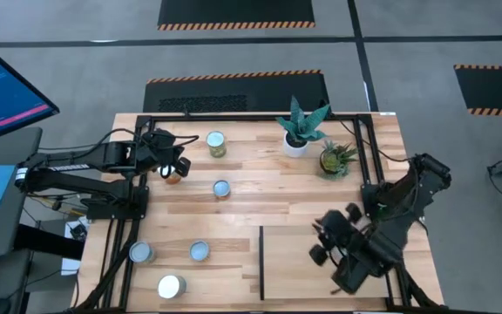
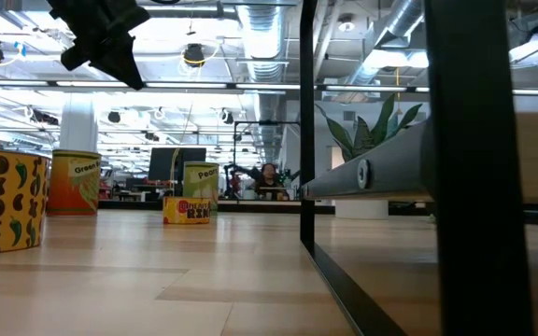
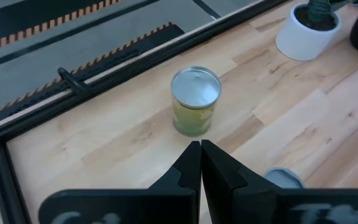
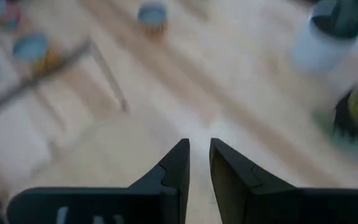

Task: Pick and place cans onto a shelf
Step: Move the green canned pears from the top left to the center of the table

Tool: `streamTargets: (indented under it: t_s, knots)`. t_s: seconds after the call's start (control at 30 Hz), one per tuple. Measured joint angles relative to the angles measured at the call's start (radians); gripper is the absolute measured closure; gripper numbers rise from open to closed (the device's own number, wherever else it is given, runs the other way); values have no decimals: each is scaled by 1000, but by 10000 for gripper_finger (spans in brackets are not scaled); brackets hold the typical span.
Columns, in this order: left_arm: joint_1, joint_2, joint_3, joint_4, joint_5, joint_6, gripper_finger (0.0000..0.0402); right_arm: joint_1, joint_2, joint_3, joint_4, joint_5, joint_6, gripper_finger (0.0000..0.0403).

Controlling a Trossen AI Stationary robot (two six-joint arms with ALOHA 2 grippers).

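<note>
Your left gripper (image 3: 201, 149) hovers just short of the green-labelled can (image 3: 195, 101), jaws pressed together on nothing. Beyond that can stands the white plant pot (image 3: 306, 31). Your right gripper (image 4: 199, 149) hangs over the shelf (image 1: 295, 262), jaws narrowly parted.

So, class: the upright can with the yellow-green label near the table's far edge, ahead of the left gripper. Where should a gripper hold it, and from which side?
Grip the can across its curved side wall, below the rim, coming down from above. It stands upright with bare wood around it, and the left gripper, its fingers together, is nearest; it would need to open first.
</note>
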Motion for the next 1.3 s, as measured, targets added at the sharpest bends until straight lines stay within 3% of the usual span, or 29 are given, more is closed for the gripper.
streamTargets:
  t_s: [0.23,0.37,0.57,0.77,1.0,1.07,1.2,1.3]
  knots:
    - [0,0,0,0,24,3,401,-131,0,8,67,47,-170,316]
    - [0,0,0,30,25,79,397,-172,0,12,131,68,-282,316]
    - [7,31,0,220,27,243,350,-201,-1,74,131,130,-364,316]
    - [116,186,0,337,79,341,302,-213,-1,143,131,153,-441,317]
    - [247,423,2,454,182,392,285,-211,-1,159,131,150,-454,317]
    - [268,475,23,451,150,365,285,-209,-1,159,131,148,-434,317]
    - [305,536,95,410,-30,386,294,-203,-1,159,131,147,-399,317]
    - [339,567,142,413,-29,483,326,-198,-1,159,132,147,-398,317]
